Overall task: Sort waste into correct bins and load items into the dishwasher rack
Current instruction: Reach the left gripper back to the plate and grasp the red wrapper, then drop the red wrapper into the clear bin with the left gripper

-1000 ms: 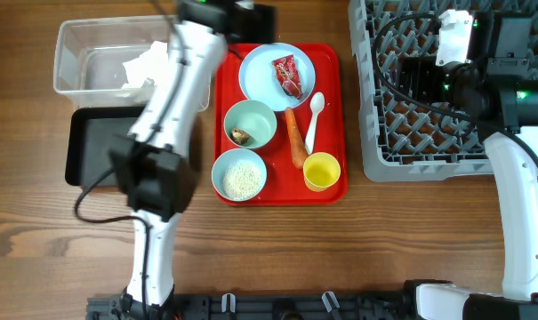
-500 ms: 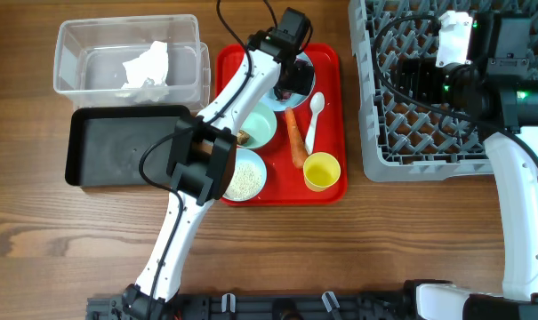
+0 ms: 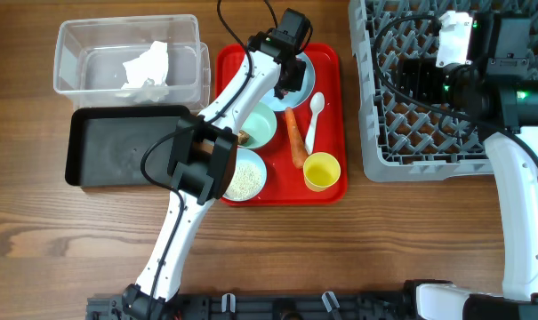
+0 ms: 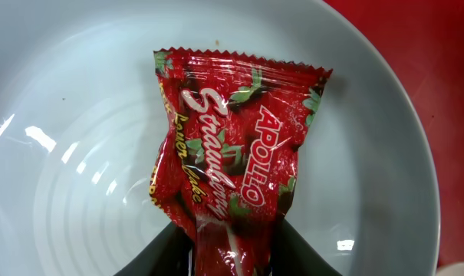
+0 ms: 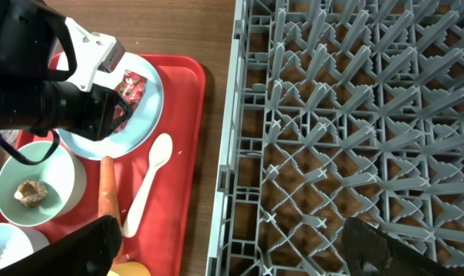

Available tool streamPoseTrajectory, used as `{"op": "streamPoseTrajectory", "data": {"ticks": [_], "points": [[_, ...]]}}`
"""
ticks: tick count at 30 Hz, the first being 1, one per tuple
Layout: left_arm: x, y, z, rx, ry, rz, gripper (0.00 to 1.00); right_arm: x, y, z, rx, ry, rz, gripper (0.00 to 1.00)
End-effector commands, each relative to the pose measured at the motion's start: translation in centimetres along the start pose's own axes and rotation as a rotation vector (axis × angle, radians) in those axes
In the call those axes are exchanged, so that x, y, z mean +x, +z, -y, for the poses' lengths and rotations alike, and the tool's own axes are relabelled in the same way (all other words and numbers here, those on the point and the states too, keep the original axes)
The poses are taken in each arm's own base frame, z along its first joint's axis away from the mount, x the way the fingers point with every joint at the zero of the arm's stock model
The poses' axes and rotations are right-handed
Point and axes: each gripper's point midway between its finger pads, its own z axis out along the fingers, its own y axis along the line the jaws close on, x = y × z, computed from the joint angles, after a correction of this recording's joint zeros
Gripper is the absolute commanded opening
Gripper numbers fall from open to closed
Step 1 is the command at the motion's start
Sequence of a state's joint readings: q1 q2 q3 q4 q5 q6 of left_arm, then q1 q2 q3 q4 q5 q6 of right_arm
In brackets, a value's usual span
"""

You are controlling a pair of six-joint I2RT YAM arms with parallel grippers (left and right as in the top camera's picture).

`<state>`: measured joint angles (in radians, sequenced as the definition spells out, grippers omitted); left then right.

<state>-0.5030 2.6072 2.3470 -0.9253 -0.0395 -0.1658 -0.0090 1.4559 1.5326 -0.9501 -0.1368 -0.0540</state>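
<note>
Now the left fingers (image 4: 166, 257) pinch the lower end of the small red wrapper (image 4: 232, 153), whose body lies over the pale blue plate (image 4: 70, 153) at the far end of the red tray (image 3: 331, 89). Meanwhile the right fingers (image 5: 97, 245) are spread wide above the grey dishwasher rack (image 5: 354, 115). On the tray the carrot (image 3: 295, 138) lies just beside the white spoon (image 3: 313, 116), and the crumpled tissue (image 3: 147, 64) sits inside the clear tub (image 3: 73, 53)

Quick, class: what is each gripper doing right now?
Left gripper: closed on the red wrapper.
Right gripper: open, holding nothing.
</note>
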Motion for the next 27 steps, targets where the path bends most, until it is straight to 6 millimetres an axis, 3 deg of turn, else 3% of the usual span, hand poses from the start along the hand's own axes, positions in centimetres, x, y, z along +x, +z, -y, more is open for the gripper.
{"op": "streamPoseTrajectory", "data": {"ticks": [1,6,9,12,15,19,21,25,27], "points": [[0.3,0.9,-0.3,-0.01,0.001,-0.01,0.04,-0.6,-0.1,0.1,0.008,0.005,0.01,0.95],[-0.1,-0.2,-0.2,-0.007,0.002,0.002,0.04,-0.4,-0.1,0.1,0.008,0.006,0.001,0.95],[-1.2,-3.3,-0.2,-0.001,0.0,0.031,0.04,-0.2,-0.1,0.0,0.007,0.008,-0.005,0.95],[-2.8,-8.5,-1.1,-0.015,-0.014,0.09,0.04,-0.2,-0.1,0.0,0.007,0.008,-0.004,0.95],[-4.6,-14.7,-4.1,-0.113,-0.05,0.188,0.04,-0.4,-0.1,0.0,0.007,0.008,0.0,0.95],[-5.6,-19.5,-9.9,-0.273,-0.123,0.264,0.04,-0.6,-0.1,-0.1,-0.003,0.009,0.009,0.95],[-5.2,-19.8,-12.9,-0.344,-0.158,0.25,0.04,-0.5,-0.1,-0.1,-0.004,0.009,0.008,0.95],[-2.7,-18.5,-19.5,-0.411,-0.312,0.147,0.04,-0.6,-0.1,-0.1,-0.003,0.027,0.008,0.95],[-1.5,-17.5,-20.8,-0.361,-0.363,0.088,0.04,-0.6,-0.1,-0.1,-0.004,0.028,0.008,0.95]]}}
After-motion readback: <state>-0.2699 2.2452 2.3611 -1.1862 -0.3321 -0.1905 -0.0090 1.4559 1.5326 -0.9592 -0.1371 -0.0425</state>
